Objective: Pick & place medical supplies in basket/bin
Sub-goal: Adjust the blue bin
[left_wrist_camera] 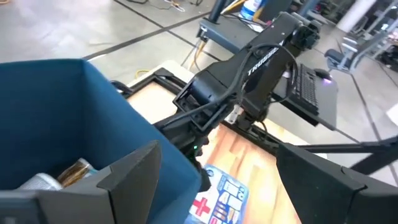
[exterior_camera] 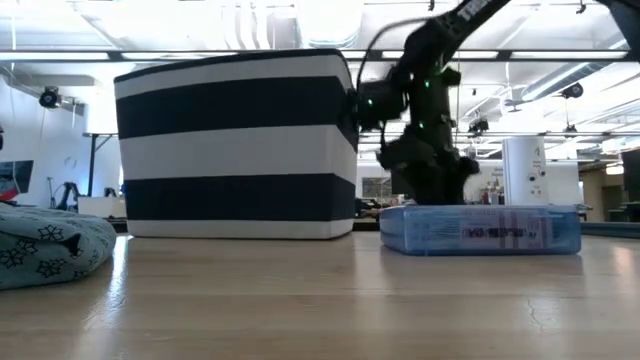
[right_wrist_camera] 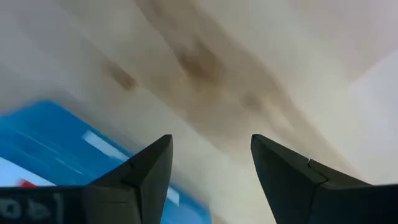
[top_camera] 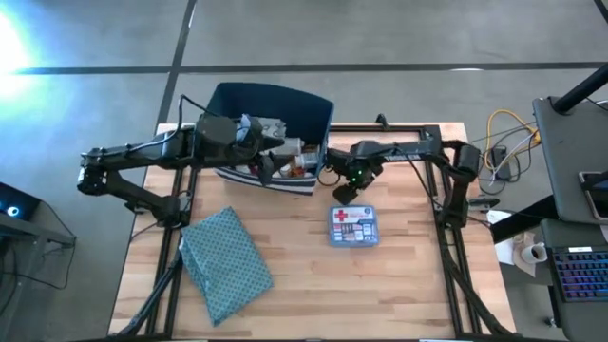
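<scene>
Nearest us on the table (top_camera: pixel 408 285) lies the teal dotted cloth (top_camera: pixel 225 262), which we leave alone. Past it sits the blue-white red-cross box (top_camera: pixel 353 226), flat on the wood and the only supply we see outside the bin. Our right gripper (top_camera: pixel 344 191) hangs just beyond the box's far edge, close above the wood, with its fingers (right_wrist_camera: pixel 146 171) parted and nothing between them; the box's blue lid shows beside one finger. Farther back stands the navy striped bin (top_camera: pixel 271 100), with bottles and other supplies already inside. Our left gripper (top_camera: pixel 266 167) hovers at the bin's near wall, fingers spread fairly wide and empty.

We judge the box comes next. It is broad and flat, so a gap this moderate may not span it, and the fingers could push it along instead. Both arms crowd the bin's corner, so a lift toward it risks a bump.
</scene>
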You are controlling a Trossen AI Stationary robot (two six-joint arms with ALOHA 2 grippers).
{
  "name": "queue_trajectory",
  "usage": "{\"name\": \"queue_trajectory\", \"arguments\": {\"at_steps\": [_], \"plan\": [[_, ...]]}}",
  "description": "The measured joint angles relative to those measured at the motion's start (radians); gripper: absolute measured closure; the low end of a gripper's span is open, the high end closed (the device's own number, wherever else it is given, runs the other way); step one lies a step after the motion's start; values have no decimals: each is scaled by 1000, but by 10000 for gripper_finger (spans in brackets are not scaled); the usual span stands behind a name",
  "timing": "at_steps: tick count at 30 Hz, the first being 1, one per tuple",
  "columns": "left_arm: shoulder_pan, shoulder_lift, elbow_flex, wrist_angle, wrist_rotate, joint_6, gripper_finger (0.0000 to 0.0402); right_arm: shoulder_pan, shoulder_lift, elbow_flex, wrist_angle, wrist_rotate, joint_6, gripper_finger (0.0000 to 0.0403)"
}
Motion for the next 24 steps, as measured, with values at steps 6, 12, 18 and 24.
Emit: {"name": "queue_trajectory", "arguments": {"at_steps": [6,12,18,24], "plan": [[-52,0,0,8,0,0,105,112,-109,8,61,208,3,193],[-97,-1,-9,-57,1,-42,105,203,-253,7,-42,454,158,193],[-151,0,-58,-174,-1,-178,105,286,-413,-20,-154,395,200,193],[-267,0,-152,-170,3,-236,105,370,-533,-107,-171,368,359,193]]}}
